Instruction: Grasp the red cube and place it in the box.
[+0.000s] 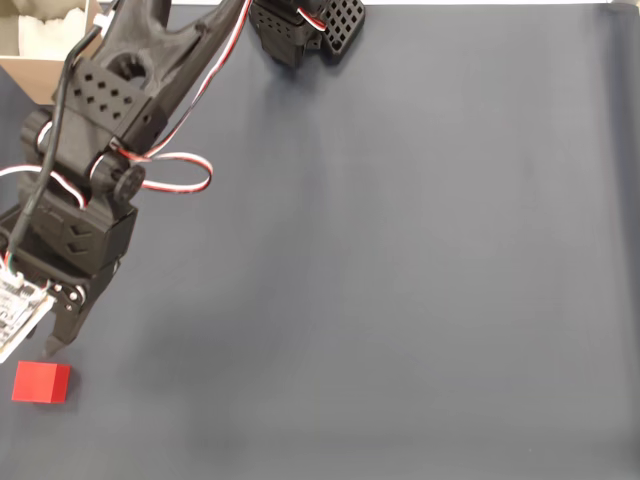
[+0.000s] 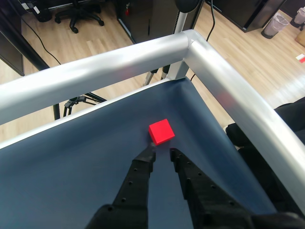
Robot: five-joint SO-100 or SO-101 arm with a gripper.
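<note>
The red cube (image 1: 41,382) lies on the dark blue mat (image 1: 400,280) at about eight o'clock in the fixed view, close to the left edge and near the bottom. In the wrist view the red cube (image 2: 161,131) sits near the middle of the picture, flat on the mat, not far from the corner where two silver rails (image 2: 224,81) meet at one o'clock.

The gripper (image 2: 162,153) points at the cube from six o'clock in the wrist view, its black fingers (image 2: 143,167) set narrow with a slim gap between the tips and nothing between them. The tips end just short of the cube; the left tip may brush its near edge, though that is hard to judge from this angle. In the fixed view the gripper (image 1: 52,345) hangs just above the cube at twelve o'clock of it.

The box (image 1: 40,75) shows at eleven o'clock in the fixed view, a tan wall with white inside, partly covered by the black arm (image 1: 110,110) and well apart from the cube.
</note>
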